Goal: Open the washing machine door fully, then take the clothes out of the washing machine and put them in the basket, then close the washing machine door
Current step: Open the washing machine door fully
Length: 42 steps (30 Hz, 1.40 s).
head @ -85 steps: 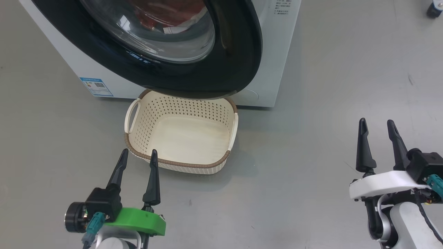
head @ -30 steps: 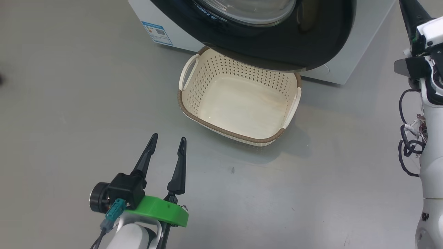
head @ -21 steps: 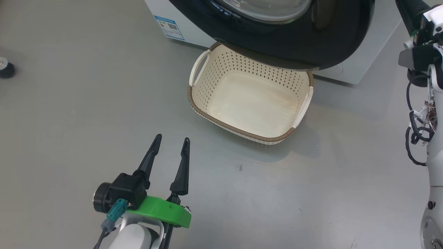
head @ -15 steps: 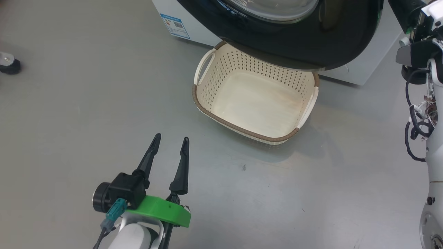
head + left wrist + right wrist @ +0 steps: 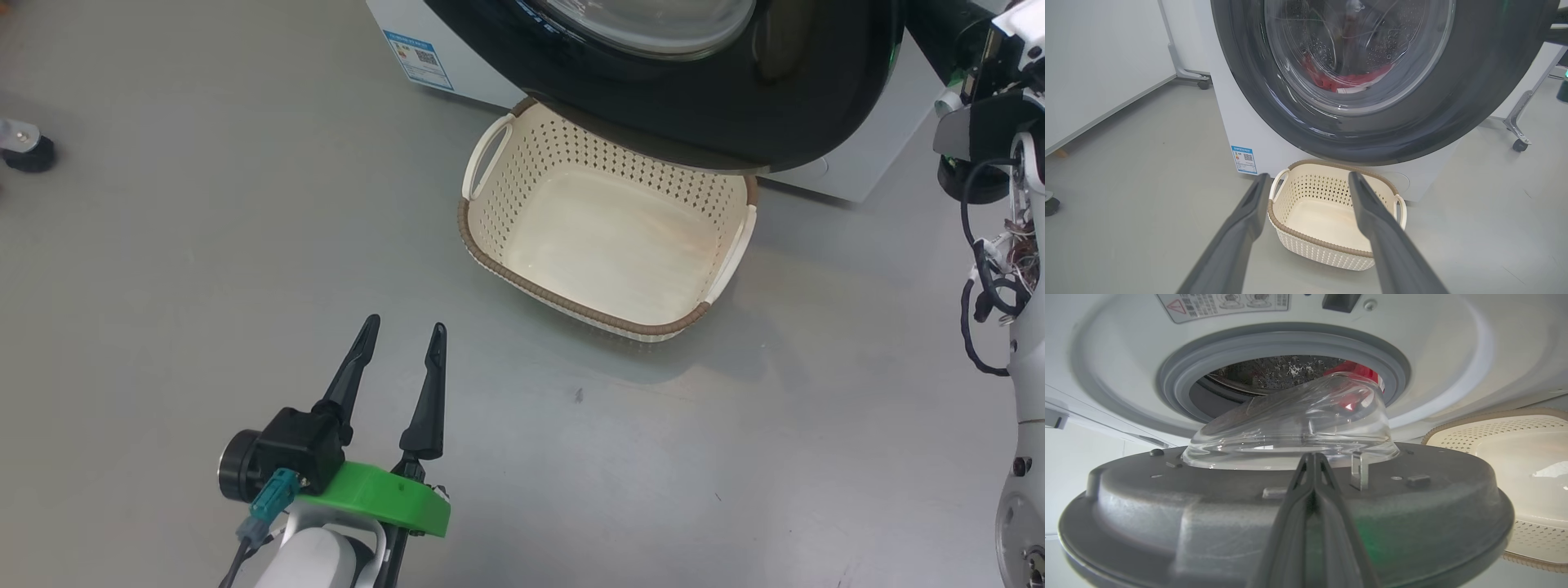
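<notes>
1. Hanging high over the grey floor [image 5: 163, 286], the left gripper [image 5: 405, 325] has its fingers spread wide and released, with nothing between them.
2. The basket [image 5: 571, 306] sits on the floor at about 1 o'clock from that gripper in the head view, well apart from it, its cream bottom showing.
3. The washing machine [image 5: 865, 155] stands at the basket's 12 o'clock, with a blue label [image 5: 418, 60] at its lower corner.
4. The washing machine door [image 5: 694, 114] is swung partway out, and its black rim overhangs the basket's far edge.
5. The right gripper [image 5: 1312, 457] has its fingers clenched together, grasping nothing. They lie along the door's grey inner face, tips at 6 o'clock of the glass bowl [image 5: 1290, 428]. Whether they touch the door I cannot tell.
6. The clothes [image 5: 1331, 81] lie red inside the drum, seen through the glass from the left wrist.
</notes>
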Available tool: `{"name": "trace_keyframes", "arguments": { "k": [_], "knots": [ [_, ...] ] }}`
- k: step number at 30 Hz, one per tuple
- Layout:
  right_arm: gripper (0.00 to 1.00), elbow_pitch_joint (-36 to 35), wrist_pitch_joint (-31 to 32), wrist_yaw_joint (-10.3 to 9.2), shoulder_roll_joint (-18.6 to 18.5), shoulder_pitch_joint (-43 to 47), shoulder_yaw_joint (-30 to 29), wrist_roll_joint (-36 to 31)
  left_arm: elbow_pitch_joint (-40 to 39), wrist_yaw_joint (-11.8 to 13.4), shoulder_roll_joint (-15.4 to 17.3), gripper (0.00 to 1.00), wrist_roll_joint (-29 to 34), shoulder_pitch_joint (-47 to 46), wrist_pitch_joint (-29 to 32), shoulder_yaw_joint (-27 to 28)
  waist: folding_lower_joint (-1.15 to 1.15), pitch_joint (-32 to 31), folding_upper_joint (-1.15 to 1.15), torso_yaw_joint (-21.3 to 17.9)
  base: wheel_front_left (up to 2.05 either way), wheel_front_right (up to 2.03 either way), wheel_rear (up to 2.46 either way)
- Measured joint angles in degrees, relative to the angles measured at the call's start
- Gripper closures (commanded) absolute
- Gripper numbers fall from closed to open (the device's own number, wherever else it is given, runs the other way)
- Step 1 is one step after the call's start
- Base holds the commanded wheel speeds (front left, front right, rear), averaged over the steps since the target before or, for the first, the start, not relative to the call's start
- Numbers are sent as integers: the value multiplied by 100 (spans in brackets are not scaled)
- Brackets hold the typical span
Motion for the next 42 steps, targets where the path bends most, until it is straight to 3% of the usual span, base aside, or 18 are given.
{"name": "trace_keyframes", "arguments": {
  "k": [8,28,42],
  "knots": [
    [100,205,240,14,23,37,78,100,49,1,0,0,11,-4,0,22,0,-96,0,-28,0,0,0],
    [100,591,635,456,488,704,516,265,266,45,0,0,165,24,-1,146,0,-668,0,-209,0,0,0],
    [100,714,937,573,649,1278,896,464,402,46,3,0,331,298,0,290,0,-1229,0,-293,0,0,0]
  ]
}}
